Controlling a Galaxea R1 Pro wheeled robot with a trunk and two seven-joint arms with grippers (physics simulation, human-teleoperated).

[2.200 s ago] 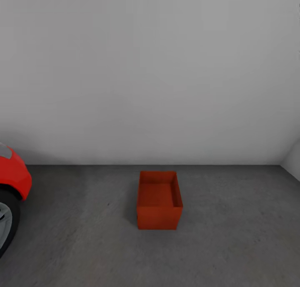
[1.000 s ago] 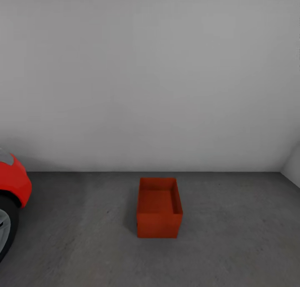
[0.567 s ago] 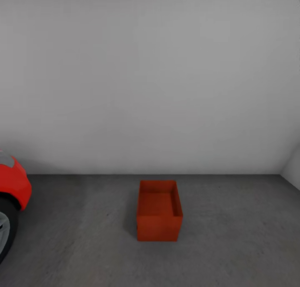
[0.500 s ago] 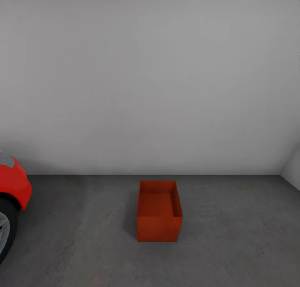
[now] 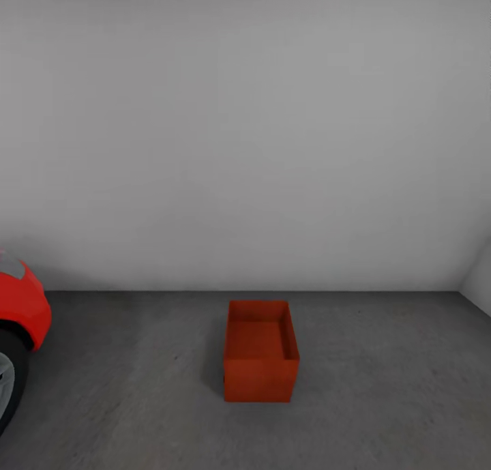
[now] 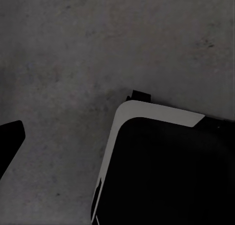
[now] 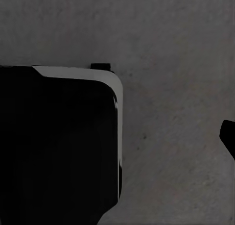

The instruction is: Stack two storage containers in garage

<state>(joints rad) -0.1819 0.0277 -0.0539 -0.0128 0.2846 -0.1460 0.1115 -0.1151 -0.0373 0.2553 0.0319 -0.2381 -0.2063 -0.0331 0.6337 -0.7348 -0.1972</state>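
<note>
Container on concrete floor, red car cut off

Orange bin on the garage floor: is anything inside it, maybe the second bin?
The bin looks empty: its inner walls and most of its bottom show, with no second bin in it. The near wall hides the closest strip of the bottom.

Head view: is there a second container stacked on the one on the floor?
No. A single open-top container sits on the concrete floor, its inside empty and nothing resting on its rim.
</note>
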